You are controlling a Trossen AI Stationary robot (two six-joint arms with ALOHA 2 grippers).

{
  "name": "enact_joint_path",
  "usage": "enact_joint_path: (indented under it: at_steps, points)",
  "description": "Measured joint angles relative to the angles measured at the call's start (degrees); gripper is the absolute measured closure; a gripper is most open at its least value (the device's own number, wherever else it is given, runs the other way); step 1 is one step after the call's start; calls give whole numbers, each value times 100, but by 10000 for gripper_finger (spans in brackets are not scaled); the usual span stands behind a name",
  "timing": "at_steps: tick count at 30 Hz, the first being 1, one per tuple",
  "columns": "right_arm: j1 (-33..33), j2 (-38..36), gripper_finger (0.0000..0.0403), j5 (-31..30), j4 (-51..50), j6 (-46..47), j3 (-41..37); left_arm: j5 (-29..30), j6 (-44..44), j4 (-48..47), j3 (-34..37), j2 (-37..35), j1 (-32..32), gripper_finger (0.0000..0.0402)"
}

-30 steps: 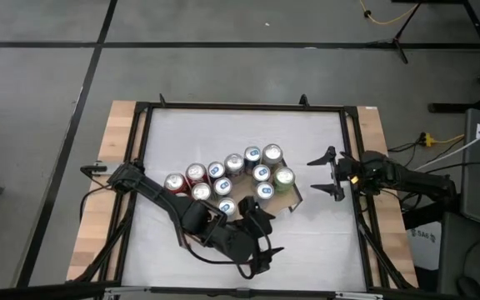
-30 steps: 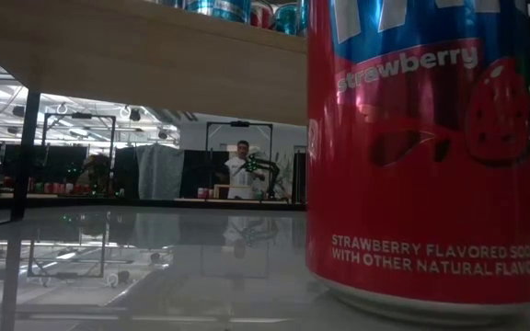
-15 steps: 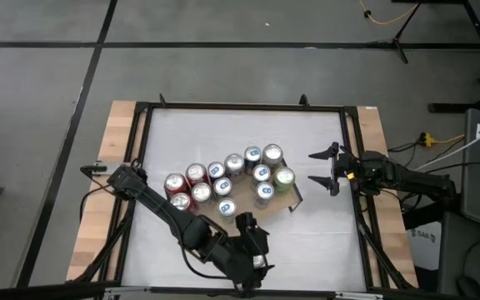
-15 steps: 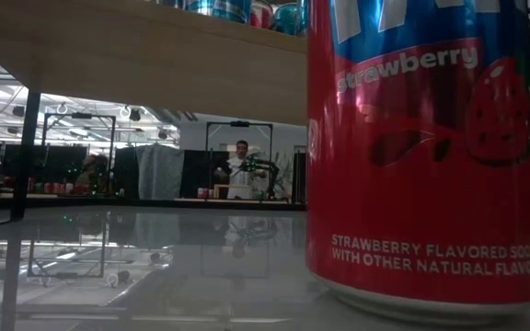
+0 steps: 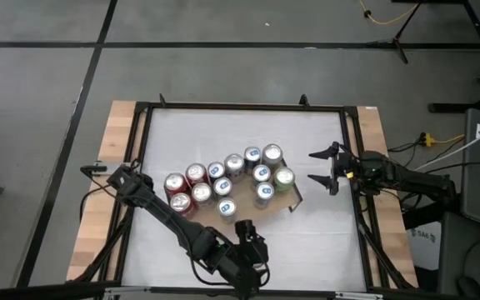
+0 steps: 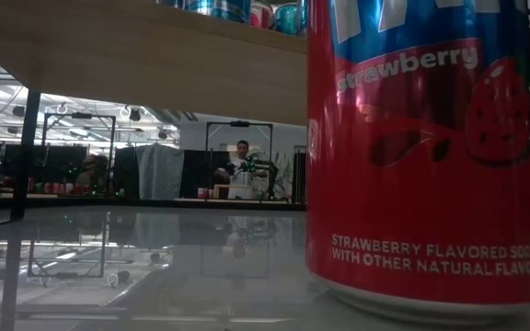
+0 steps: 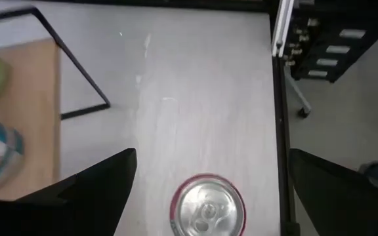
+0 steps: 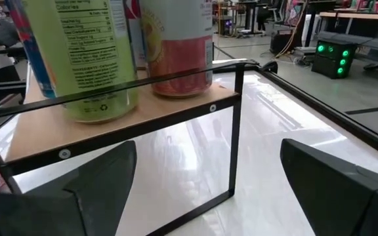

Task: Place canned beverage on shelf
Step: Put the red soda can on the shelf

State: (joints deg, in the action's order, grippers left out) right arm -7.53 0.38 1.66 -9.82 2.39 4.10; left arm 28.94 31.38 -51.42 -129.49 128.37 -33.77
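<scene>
left end effector over a lone can at the table's near edge

white table [image 5: 240, 137] with a black rim, grey floor all round it, cables off to the right. from above, the shelf [image 5: 292, 200] sits mid-table with a cluster of cans [image 5: 223, 177] crowded on it, only a corner of bare wood showing. the left end effector [image 5: 252, 265] is down by the near edge, fingers spread wide, and the overhead hides what is beneath it. the left wrist view fills that in: a red can [image 7: 208, 210] stands upright on the table between the parted fingers, not touched, the shelf's corner leg beside it. the low view has that strawberry soda can [image 6: 428, 147] huge in front, the shelf board overhead, a person at a bench far behind. the right end effector [image 5: 328, 170] hangs open near the right rim, just beside the shelf. bare table lies behind the shelf.
</scene>
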Motion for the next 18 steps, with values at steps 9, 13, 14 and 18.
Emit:
enact_joint_path:
  at_steps: [9, 13, 14, 18]
  points:
    - [0, 0, 36, 26, 0, 26, 0, -37, 2, -21, 0, 167, -5, 14]
    - [0, 0, 36, 27, 0, 28, 0, 9, 4, -51, 0, 164, -2, 14]
    - [0, 0, 36, 27, 0, 28, 0, 9, 4, -57, 0, 164, -5, 14]
    - [0, 0, 36, 27, 0, 31, 0, 8, 7, -72, 0, 164, -3, 14]
